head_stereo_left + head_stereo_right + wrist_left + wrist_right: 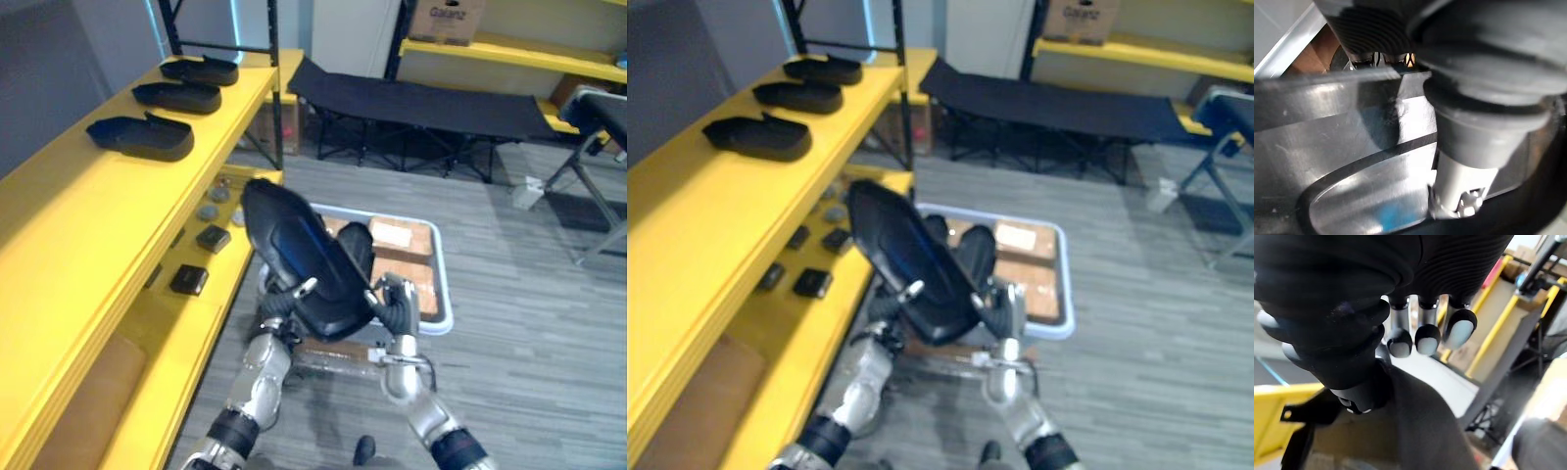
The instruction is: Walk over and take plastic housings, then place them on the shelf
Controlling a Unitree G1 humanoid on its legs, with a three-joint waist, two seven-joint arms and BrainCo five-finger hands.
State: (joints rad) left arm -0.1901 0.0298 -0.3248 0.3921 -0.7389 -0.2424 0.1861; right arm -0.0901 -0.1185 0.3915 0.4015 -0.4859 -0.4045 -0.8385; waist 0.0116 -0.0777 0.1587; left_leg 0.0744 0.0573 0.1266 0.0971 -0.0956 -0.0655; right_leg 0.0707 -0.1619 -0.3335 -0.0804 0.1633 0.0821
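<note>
left eye view: left hand (pixel 281 304), right hand (pixel 400 305) clasp housing (pixel 299 250).

Cardboard box (pixel 446 20), on the far yellow shelf (pixel 509 51): one short maker's name in dark letters across its front; nothing else on it can be read.
Pale label (pixel 392 235), on top of a brown box in the grey-rimmed cart (pixel 443 284): print too small to read.
Black housing (pixel 304 259): glossy surface, no legible lettering.
Numbers or signs: none readable.
</note>
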